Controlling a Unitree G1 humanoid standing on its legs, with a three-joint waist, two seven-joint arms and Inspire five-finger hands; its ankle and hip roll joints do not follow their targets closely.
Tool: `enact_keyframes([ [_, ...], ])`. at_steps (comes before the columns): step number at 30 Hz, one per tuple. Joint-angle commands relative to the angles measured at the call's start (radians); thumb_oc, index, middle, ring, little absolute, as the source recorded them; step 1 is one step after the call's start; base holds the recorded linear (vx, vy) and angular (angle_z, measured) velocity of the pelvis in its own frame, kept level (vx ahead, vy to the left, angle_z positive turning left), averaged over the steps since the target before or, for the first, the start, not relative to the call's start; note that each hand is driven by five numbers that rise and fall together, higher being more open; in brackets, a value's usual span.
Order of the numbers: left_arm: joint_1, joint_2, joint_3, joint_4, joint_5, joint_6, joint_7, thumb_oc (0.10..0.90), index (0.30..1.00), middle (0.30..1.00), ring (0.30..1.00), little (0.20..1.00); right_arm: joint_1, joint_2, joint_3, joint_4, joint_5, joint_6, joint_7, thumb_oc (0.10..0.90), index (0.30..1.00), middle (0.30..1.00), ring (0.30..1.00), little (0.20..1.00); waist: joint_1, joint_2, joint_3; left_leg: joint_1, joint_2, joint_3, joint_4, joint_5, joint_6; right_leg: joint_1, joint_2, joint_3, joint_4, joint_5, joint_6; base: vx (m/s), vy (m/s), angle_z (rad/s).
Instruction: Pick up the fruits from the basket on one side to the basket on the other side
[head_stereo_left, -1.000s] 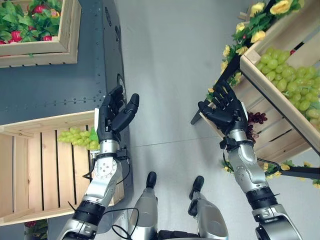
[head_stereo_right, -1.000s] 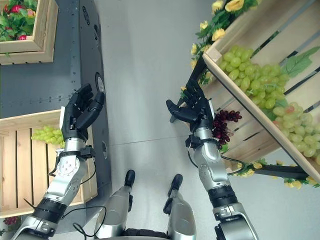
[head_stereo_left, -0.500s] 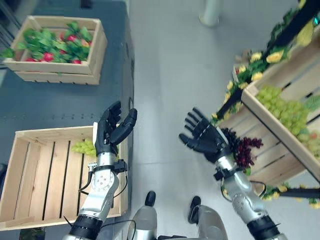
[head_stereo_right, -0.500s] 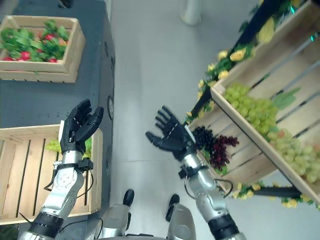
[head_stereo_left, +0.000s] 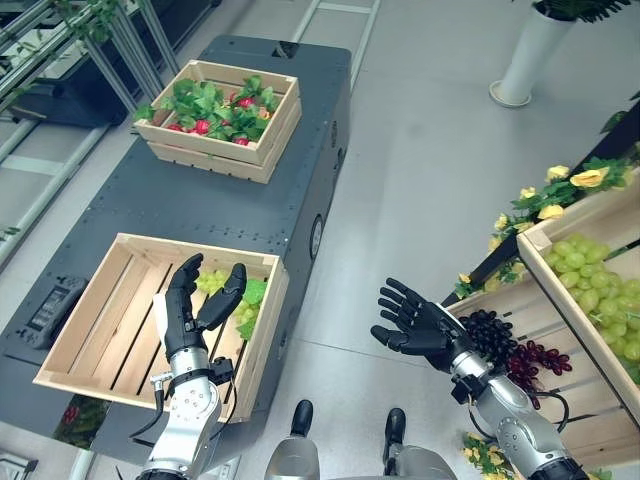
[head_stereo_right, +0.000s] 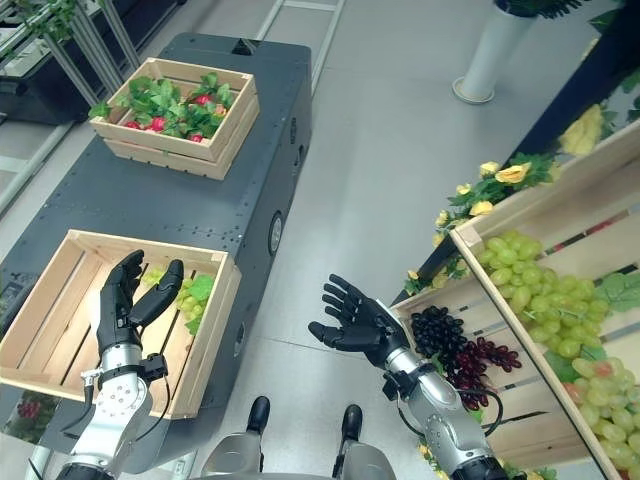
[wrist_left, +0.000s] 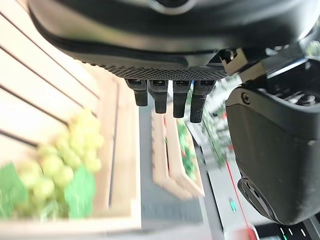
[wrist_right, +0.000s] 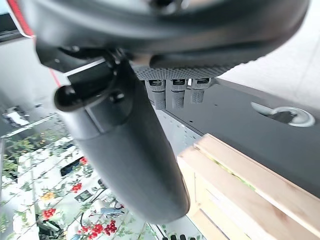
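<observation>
Both hands empty, raised, palms facing inward. Left hand (head_stereo_left: 200, 310) hangs over the near right part of the slatted pale wooden crate (head_stereo_left: 90, 335) on the dark grey riveted metal platform (head_stereo_left: 190, 195); fingers straight and spread, nothing in them. Right hand (head_stereo_left: 418, 325) is out over the bare grey floor, fingers fanned wide, just left of the bunch of dark purple grapes (head_stereo_left: 505, 348) lying inside the lower crate of the tilted wooden display rack (head_stereo_left: 560, 395).

One small bunch of green grapes with a leaf (head_stereo_left: 232, 298) lies in the slatted crate, just past the left hand. The large heap of green grapes (head_stereo_left: 600, 300) sits higher in the rack, at right.

Risks, as judged:
- Purple bunch sits inside the rack's lower crate; a sweeping approach by the right hand could knock the crate's edge.
- Grapes are soft and loose on the stem; a hard squeeze could crush or shed berries.
- The carry between rack and crate crosses open floor; a weak hold means a drop.

Far left: wooden crate of red strawberries and green leaves (head_stereo_left: 222, 115), not involved.
</observation>
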Motion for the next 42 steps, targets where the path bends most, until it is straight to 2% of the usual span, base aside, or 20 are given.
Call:
enact_keyframes([
  [1,-0.071,0.099,0.102,0.051,0.156,-0.001,0.148,0.800,0.900,0.900,0.900,0.900,0.000,0.026,-0.027,-0.106,0.004,-0.064,0.075,0.800,0.900,0.900,0.900,0.900,0.002,-0.038,-0.093,-0.007,-0.063,0.039,-0.008,-0.022,0.022,0.014,-0.074,-0.048,0.053,-0.040,0.039,0.12,0.132,0.09],
  [5,-0.032,0.125,0.143,0.110,0.293,0.082,0.195,0.800,0.900,0.900,0.900,0.900,0.039,0.033,-0.025,-0.129,-0.004,-0.044,0.062,0.800,0.900,0.900,0.900,0.900,-0.001,-0.032,-0.107,0.003,-0.074,0.042,-0.008,-0.034,0.025,0.011,-0.086,-0.044,0.052,-0.040,0.050,0.09,0.106,0.10],
  [12,-0.051,0.240,0.128,0.209,0.435,0.155,0.169,0.800,0.900,0.900,0.900,0.900,0.066,-0.007,-0.012,-0.119,-0.042,-0.006,0.053,0.800,0.900,0.900,0.900,0.900,-0.026,-0.022,-0.087,0.000,-0.082,0.064,-0.008,-0.041,0.034,-0.032,-0.094,-0.011,0.076,-0.037,0.071,0.01,0.105,0.01],
  [14,-0.066,0.264,0.114,0.227,0.431,0.177,0.164,0.800,0.900,0.900,0.900,0.900,0.070,-0.020,-0.012,-0.107,-0.070,-0.008,0.056,0.800,0.900,0.900,0.900,0.900,-0.035,-0.021,-0.079,-0.003,-0.083,0.070,-0.008,-0.041,0.036,-0.043,-0.095,-0.001,0.081,-0.035,0.075,-0.02,0.107,-0.06],
  [15,-0.095,0.288,0.094,0.261,0.455,0.196,0.177,0.800,0.900,0.900,0.900,0.900,0.067,-0.043,-0.005,-0.083,-0.152,-0.019,0.042,0.800,0.900,0.900,0.900,0.900,-0.049,-0.020,-0.066,-0.008,-0.085,0.080,-0.005,-0.043,0.039,-0.059,-0.096,0.013,0.088,-0.034,0.080,-0.03,0.133,-0.08],
  [17,-0.115,0.298,0.079,0.274,0.459,0.211,0.179,0.800,0.900,0.900,0.900,0.900,0.061,-0.055,0.000,-0.076,-0.180,-0.018,0.031,0.800,0.900,0.900,0.900,0.900,-0.054,-0.019,-0.057,-0.013,-0.087,0.083,0.001,-0.044,0.041,-0.069,-0.097,0.020,0.095,-0.034,0.083,-0.04,0.099,-0.06],
  [25,-0.299,0.366,-0.057,0.382,0.548,0.312,0.207,0.800,0.900,0.900,0.900,0.900,-0.021,-0.135,0.057,0.007,-0.253,-0.020,-0.030,0.800,0.900,0.900,0.900,0.900,-0.089,-0.020,0.046,-0.110,-0.100,0.117,0.078,-0.054,0.051,-0.178,-0.107,0.062,0.156,-0.028,0.094,-0.08,0.108,-0.06],
  [28,-0.385,0.398,-0.109,0.421,0.565,0.334,0.197,0.800,0.900,0.900,0.900,0.900,-0.061,-0.164,0.083,0.022,-0.266,-0.020,-0.041,0.800,0.900,0.900,0.900,0.900,-0.097,-0.027,0.100,-0.188,-0.106,0.128,0.155,-0.059,0.056,-0.250,-0.114,0.078,0.216,-0.028,0.095,-0.08,0.071,0.01],
  [32,-0.443,0.417,-0.149,0.451,0.588,0.343,0.196,0.800,0.900,0.900,0.900,0.900,-0.088,-0.186,0.105,0.022,-0.280,-0.020,-0.056,0.800,0.900,0.900,0.900,0.900,-0.100,-0.033,0.135,-0.251,-0.110,0.131,0.215,-0.063,0.055,-0.302,-0.111,0.088,0.258,-0.032,0.089,-0.06,0.036,0.03],
  [35,-0.493,0.447,-0.197,0.467,0.665,0.372,0.153,0.800,0.900,0.900,0.900,0.900,-0.113,-0.203,0.114,0.023,-0.275,-0.020,-0.063,0.800,0.900,0.900,0.900,0.900,-0.103,-0.037,0.170,-0.305,-0.108,0.135,0.251,-0.062,0.054,-0.349,-0.105,0.089,0.288,-0.035,0.083,-0.06,0.026,0.00],
  [39,-0.536,0.473,-0.252,0.471,0.686,0.417,0.116,0.800,0.900,0.900,0.900,0.900,-0.138,-0.220,0.120,0.022,-0.266,-0.026,-0.062,0.800,0.900,0.900,0.900,0.900,-0.108,-0.037,0.190,-0.332,-0.107,0.136,0.262,-0.057,0.053,-0.376,-0.094,0.093,0.301,-0.037,0.076,-0.04,0.018,-0.02],
  [42,-0.563,0.488,-0.272,0.500,0.666,0.416,0.114,0.800,0.900,0.900,0.900,0.900,-0.146,-0.230,0.117,0.023,-0.255,-0.038,-0.069,0.800,0.900,0.900,0.900,0.900,-0.114,-0.036,0.204,-0.347,-0.107,0.137,0.273,-0.057,0.052,-0.388,-0.085,0.094,0.311,-0.044,0.070,-0.04,0.022,-0.02],
])
